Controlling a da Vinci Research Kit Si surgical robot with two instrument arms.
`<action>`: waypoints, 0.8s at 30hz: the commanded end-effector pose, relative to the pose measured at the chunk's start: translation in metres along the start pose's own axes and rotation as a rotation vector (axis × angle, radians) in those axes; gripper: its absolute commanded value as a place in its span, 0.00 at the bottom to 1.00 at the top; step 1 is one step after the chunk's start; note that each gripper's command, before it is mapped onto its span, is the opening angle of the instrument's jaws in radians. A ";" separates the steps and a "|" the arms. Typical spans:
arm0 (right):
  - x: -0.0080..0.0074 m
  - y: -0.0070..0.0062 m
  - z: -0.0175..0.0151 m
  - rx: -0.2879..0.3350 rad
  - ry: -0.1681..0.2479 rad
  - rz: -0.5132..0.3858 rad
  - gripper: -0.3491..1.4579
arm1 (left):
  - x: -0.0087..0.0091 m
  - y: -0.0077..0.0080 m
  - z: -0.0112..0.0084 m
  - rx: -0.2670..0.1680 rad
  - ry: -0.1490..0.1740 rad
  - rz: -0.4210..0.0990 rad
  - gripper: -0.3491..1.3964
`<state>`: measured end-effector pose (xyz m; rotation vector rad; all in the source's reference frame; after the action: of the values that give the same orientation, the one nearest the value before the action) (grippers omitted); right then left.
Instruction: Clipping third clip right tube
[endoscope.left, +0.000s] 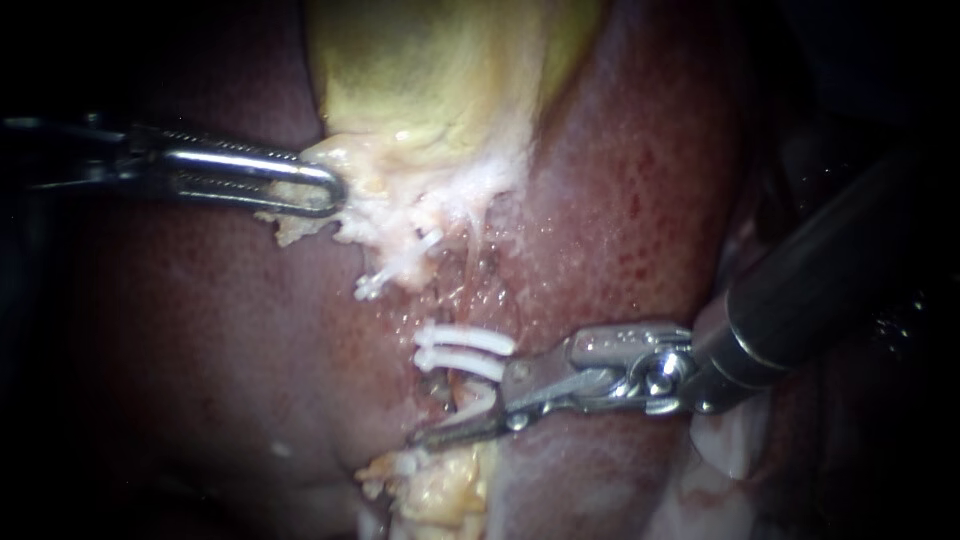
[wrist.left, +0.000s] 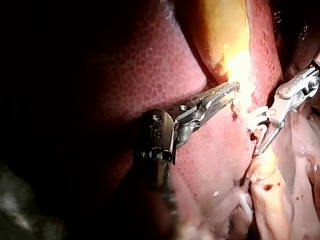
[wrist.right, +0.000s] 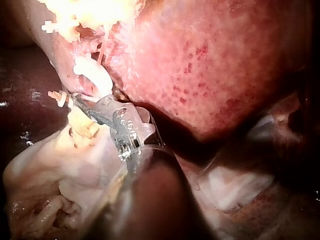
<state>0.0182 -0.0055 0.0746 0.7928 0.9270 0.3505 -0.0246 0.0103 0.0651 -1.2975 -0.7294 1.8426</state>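
Observation:
My right instrument (endoscope.left: 440, 432) comes in from the right, its slim jaws standing slightly apart on a white clip (endoscope.left: 482, 400) set across the right tube (endoscope.left: 455, 382). Just above on that tube sit two white clips (endoscope.left: 465, 340) (endoscope.left: 462, 364). My left instrument (endoscope.left: 335, 190) is shut on pale tissue (endoscope.left: 350, 165) at the lower edge of the yellow gallbladder (endoscope.left: 440, 70). The left wrist view shows both instruments, mine (wrist.left: 232, 90) and the other (wrist.left: 257, 149). In the right wrist view its own jaws (wrist.right: 75, 98) lie beside a white clip (wrist.right: 92, 72).
Red liver (endoscope.left: 640, 180) surrounds the dissected strip. Another white clip (endoscope.left: 400, 268) sits higher and to the left on a second strand. Yellow fat (endoscope.left: 440, 490) lies below the right jaws. Pale tissue folds (endoscope.left: 725, 440) rest under the right shaft.

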 end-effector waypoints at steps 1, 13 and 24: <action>0.0000 0.0000 0.0000 0.000 0.000 0.000 0.33 | 0.0000 0.0000 0.0000 0.000 0.000 0.000 0.00; 0.0008 0.0012 -0.0024 0.032 0.123 0.037 0.47 | -0.0001 -0.0001 -0.0003 -0.001 -0.001 0.001 0.00; -0.0002 0.0035 -0.0089 0.008 0.160 0.067 0.47 | -0.0002 -0.0001 -0.0007 -0.003 -0.002 0.001 0.00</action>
<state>0.0104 0.0012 0.0742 0.8085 1.0541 0.4794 -0.0240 0.0102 0.0651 -1.2985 -0.7327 1.8439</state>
